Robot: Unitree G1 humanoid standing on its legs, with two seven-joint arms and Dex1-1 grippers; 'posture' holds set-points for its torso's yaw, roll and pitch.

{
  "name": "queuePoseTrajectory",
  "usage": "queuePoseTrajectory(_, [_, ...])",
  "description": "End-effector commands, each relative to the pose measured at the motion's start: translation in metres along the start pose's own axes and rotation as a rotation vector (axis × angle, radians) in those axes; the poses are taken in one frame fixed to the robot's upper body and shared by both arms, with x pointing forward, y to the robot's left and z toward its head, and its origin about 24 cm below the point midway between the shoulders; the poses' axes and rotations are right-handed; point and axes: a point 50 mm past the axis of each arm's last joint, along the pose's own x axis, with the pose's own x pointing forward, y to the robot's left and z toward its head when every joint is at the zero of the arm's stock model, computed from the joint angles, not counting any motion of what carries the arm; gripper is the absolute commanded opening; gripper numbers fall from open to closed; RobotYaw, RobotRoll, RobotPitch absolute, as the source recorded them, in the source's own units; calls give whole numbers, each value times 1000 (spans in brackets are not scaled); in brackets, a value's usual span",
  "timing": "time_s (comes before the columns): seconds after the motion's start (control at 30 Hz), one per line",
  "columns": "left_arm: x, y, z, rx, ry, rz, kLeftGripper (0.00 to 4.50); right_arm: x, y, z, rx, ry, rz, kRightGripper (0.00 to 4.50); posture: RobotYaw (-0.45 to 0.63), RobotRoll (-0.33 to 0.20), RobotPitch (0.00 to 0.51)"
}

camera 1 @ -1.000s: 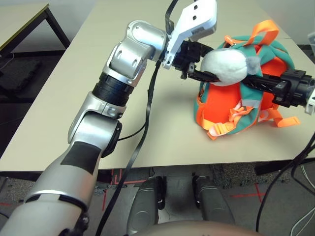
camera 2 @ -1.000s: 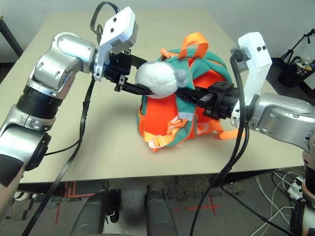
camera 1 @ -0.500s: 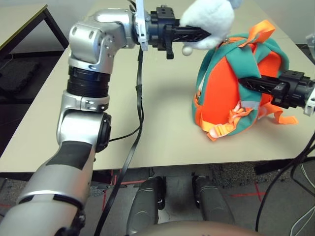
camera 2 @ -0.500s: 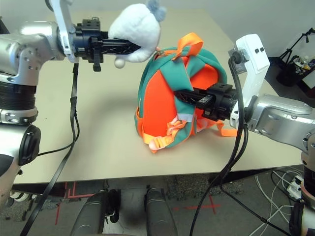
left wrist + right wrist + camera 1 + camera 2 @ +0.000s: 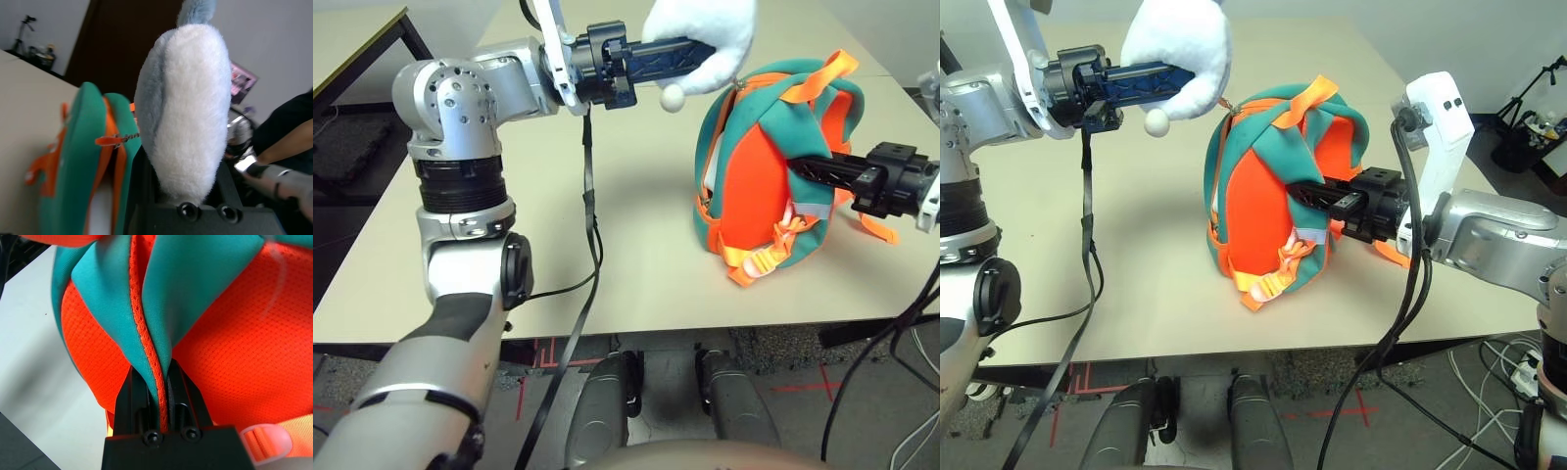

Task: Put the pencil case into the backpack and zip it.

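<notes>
Left eye view | left gripper [image 5: 690, 67] clamps plush charm [image 5: 705, 34], now lifted to frame top, drawing its chain taut | right gripper [image 5: 157, 382] pinches backpack [image 5: 754, 186] fabric, centre-right | backpack now upright; zipping underway, pencil case presumably inside

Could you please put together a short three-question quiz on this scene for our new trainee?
1. True or false: the backpack lies flat on the table.
2. What is the left end effector clamped on?
A. an orange strap
B. the plush charm
C. the table edge
3. Which part of the backpack does the right end effector pinch?

Key
1. False; it stands upright.
2. B; the charm is held up beside the backpack's top, joined by a small chain to an orange zipper pull.
3. A fold of teal fabric with orange mesh edging, seen in the right wrist view.
</notes>
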Motion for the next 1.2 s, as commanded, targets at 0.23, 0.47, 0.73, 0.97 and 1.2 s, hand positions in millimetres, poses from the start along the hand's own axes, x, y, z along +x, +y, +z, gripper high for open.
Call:
queuePoseTrajectory(0.23, [-1,-11,4,-117,-70,-53,462,3,-1,-10,0,50,-13,231,32,0,158])
queuePoseTrajectory(0.47, [-12,2,-57,-313,111,20,422,5,-3,-13,-5,53,-31,231,31,0,163])
queuePoseTrajectory(0.73, [-33,-5,-99,-424,216,5,414,6,-5,-14,-7,57,-29,231,41,0,167])
queuePoseTrajectory(0.97, [-39,-9,-115,-488,240,-15,414,7,-6,-13,-12,59,-29,231,43,0,162])
queuePoseTrajectory(1.2, [-52,1,-145,-562,294,117,413,8,-7,-13,-17,56,-31,231,37,0,158])
